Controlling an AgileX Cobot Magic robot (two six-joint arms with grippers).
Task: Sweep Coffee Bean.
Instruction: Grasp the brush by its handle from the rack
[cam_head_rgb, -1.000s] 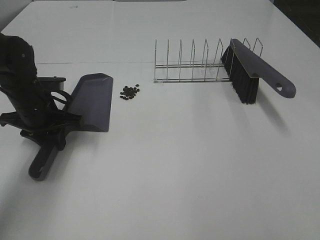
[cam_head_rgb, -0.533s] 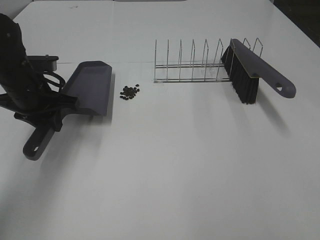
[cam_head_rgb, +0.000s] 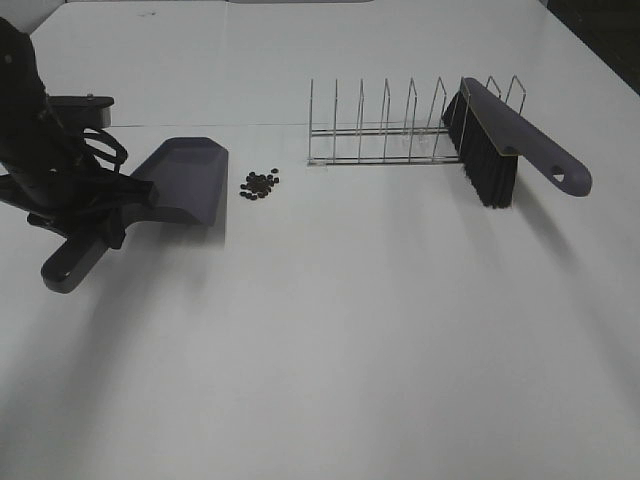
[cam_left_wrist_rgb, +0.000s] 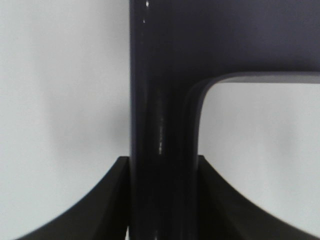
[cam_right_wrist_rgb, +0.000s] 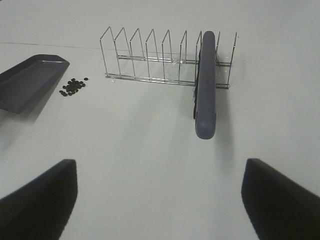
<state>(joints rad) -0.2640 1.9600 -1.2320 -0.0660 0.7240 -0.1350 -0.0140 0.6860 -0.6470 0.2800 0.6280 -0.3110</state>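
A small cluster of dark coffee beans (cam_head_rgb: 259, 184) lies on the white table, just right of the grey dustpan (cam_head_rgb: 185, 180); the beans also show in the right wrist view (cam_right_wrist_rgb: 73, 86). My left gripper (cam_head_rgb: 95, 222) is shut on the dustpan's handle (cam_left_wrist_rgb: 162, 150) and holds the pan with its open lip facing the beans. A grey brush with black bristles (cam_head_rgb: 500, 140) leans in the right end of a wire rack (cam_head_rgb: 385, 130). My right gripper (cam_right_wrist_rgb: 160, 200) is open and empty, well short of the brush (cam_right_wrist_rgb: 205, 85).
The wire rack (cam_right_wrist_rgb: 150, 55) stands behind the beans, at the table's far middle. A dark area lies past the table's far right corner (cam_head_rgb: 600, 30).
My left gripper has lifted the dustpan a little and tipped it flatter toward the table. The beans, the brush and the rack have not moved.
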